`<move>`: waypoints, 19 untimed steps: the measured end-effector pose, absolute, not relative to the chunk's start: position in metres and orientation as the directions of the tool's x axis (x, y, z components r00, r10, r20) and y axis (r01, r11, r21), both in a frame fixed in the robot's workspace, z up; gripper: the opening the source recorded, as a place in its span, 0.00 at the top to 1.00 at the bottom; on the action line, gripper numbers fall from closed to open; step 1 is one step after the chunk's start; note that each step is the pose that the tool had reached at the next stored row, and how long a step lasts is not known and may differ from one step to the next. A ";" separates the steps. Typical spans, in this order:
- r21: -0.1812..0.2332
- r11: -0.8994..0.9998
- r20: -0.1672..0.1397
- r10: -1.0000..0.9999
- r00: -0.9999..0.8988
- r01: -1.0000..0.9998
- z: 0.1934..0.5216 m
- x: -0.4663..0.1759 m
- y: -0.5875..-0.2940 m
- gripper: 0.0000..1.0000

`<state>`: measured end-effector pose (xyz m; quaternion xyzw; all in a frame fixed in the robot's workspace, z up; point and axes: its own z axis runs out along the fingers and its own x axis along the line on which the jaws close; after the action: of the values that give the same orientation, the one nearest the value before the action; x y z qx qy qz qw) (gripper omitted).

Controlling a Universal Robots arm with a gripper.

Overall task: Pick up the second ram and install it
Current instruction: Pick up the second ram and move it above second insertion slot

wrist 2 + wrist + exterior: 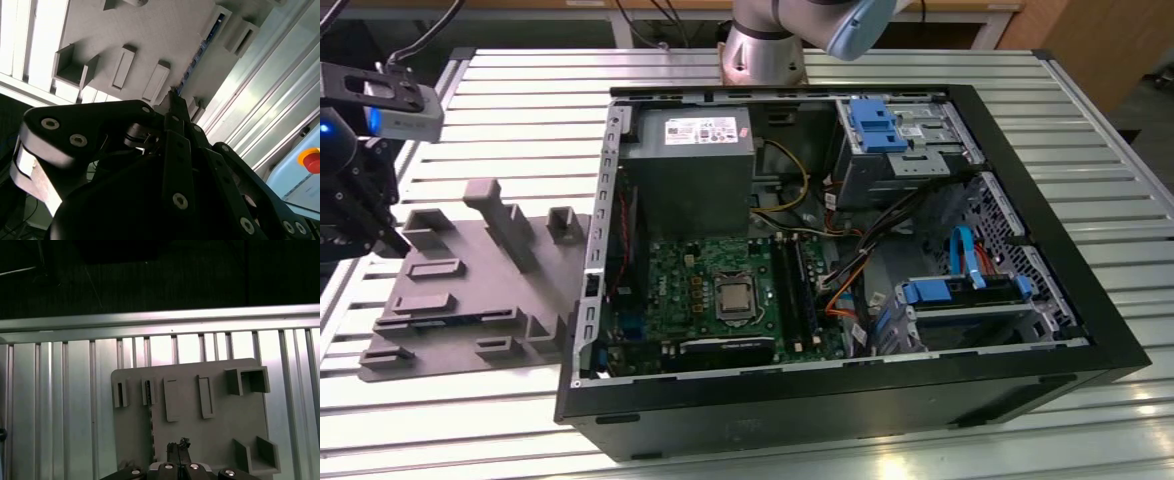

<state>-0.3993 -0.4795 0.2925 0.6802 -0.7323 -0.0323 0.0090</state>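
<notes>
The second ram (150, 420), one stick, sits on one grey tray (220, 435).

Exterior view, from my gripper (374, 235): tall post (500, 215) at 3 o'clock blocks any sideways pass. Raised blocks (434, 268) on the tray (467, 355) crowd 4 o'clock. PC case wall (594, 260) shuts off 3 o'clock beyond. Bare table slats (400, 410) at 7 o'clock = free room.

You are counting: one grey tray (454, 320), one ram stick (199, 52), one open computer case (854, 420), one motherboard (674, 275), one power supply (687, 165), two blue drive brackets (874, 125), one gripper (178, 447), one slatted table (520, 100)
</notes>
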 end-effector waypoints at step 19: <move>0.060 0.073 -0.031 -0.997 -0.075 -0.996 0.284 -0.399 -0.479 0.89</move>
<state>-0.3993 -0.4795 0.2837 0.6802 -0.7323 -0.0323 0.0092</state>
